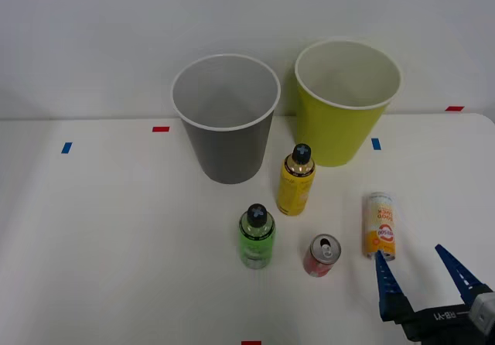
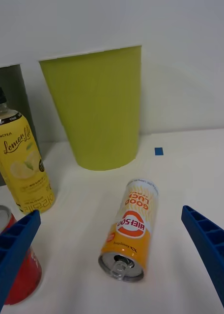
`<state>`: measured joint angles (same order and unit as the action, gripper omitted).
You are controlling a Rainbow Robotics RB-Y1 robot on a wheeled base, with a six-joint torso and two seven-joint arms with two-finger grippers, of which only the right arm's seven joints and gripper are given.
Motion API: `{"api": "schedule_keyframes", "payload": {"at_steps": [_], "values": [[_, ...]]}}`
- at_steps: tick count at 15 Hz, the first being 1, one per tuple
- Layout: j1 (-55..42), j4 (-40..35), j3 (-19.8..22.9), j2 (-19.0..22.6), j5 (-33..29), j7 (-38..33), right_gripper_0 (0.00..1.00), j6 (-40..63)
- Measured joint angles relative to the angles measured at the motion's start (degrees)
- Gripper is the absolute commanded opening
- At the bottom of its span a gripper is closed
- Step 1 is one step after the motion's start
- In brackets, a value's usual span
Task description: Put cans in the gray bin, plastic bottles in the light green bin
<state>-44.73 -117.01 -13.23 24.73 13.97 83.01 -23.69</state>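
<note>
Sorting not yet begun, by the look of it: on the white surface [image 1: 116, 229], the gray bin [image 1: 226, 121] and light green bin [image 1: 344, 105] stand side by side, their visible insides empty. Before them wait a yellow bottle [image 1: 295, 181], green bottle [image 1: 256, 237], the white-and-orange container [image 1: 379, 225] lying flat, and a red can [image 1: 322, 255]. The right end effector [image 1: 424, 271], spread wide and holding nothing, hovers just beside the container.
</note>
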Motion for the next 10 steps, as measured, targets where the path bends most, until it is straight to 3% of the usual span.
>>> {"api": "schedule_keyframes", "payload": {"at_steps": [5, 10], "values": [[3.39, -0.43, -0.09, -0.63, 10.07, 0.75, 1.00, 1.01], [5.02, -7.64, 2.67, -1.64, 11.52, 0.92, 1.00, 15.93]]}}
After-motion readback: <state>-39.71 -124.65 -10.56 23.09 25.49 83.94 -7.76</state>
